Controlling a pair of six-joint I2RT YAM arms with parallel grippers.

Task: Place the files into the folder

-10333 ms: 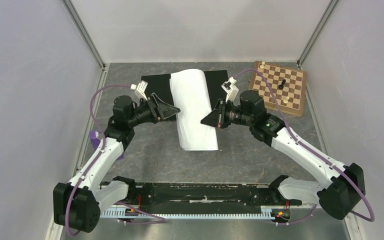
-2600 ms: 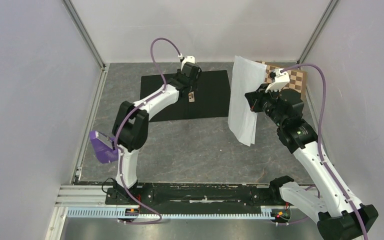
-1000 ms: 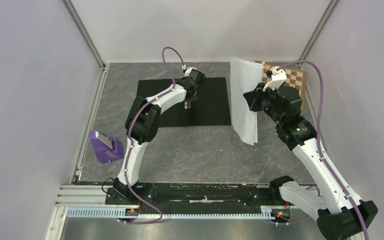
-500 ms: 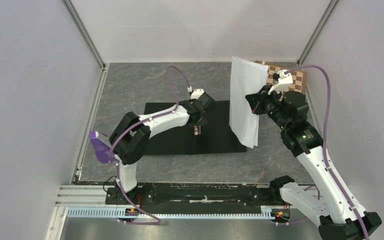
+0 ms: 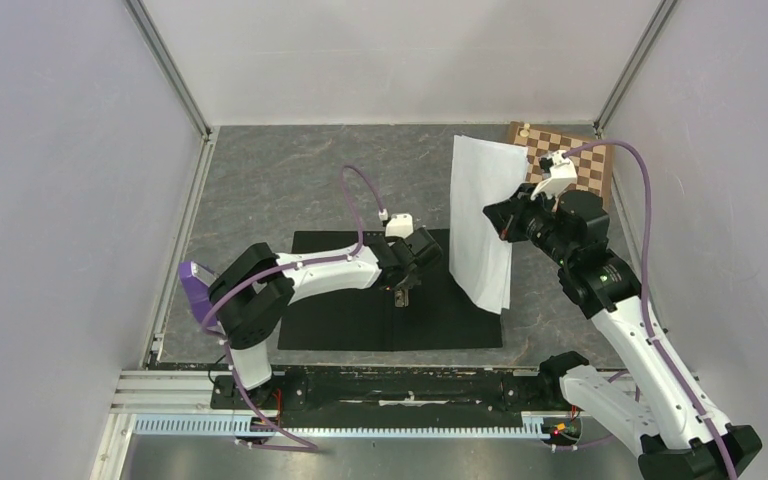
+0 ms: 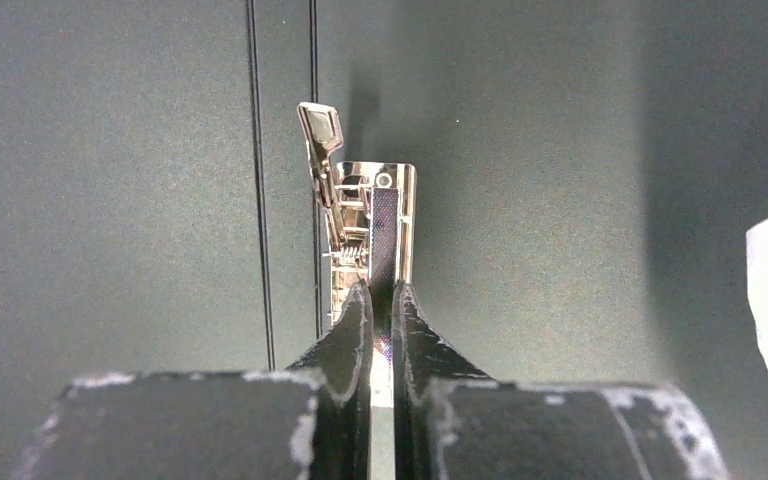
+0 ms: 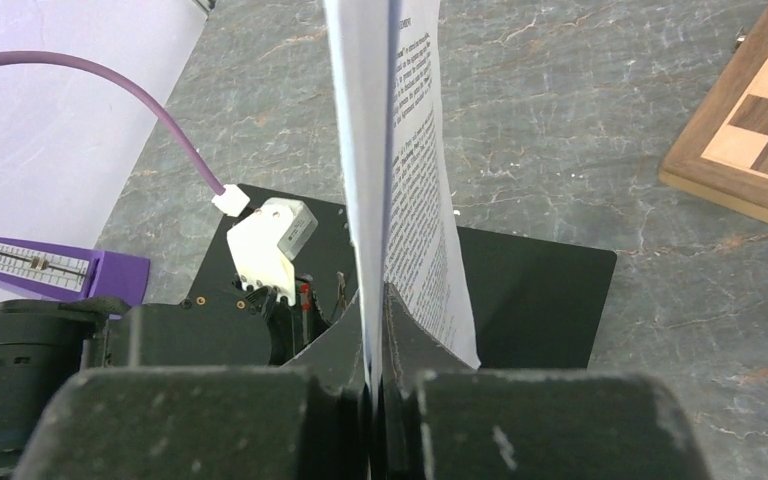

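Note:
The folder (image 5: 330,320) lies open near the front of the table, its black inner faces up. At its spine, my left gripper (image 5: 400,290) is shut on the metal clip (image 6: 370,225), whose lever stands raised; in the left wrist view the fingertips (image 6: 381,300) pinch the clip's base plate. My right gripper (image 5: 497,222) is shut on the files (image 5: 480,225), white sheets held upright on edge above the folder's right half. In the right wrist view the files (image 7: 405,150) rise from between the jaws (image 7: 375,300) and show printed text on one side.
A wooden chessboard (image 5: 585,160) with a few pieces sits at the back right. A purple object (image 5: 193,285) lies by the left wall beside the left arm. Grey walls enclose the table on the left, back and right.
The left arm has dragged the folder by its clip from the back of the table toward the near edge. The right arm has followed slightly, keeping the files upright.

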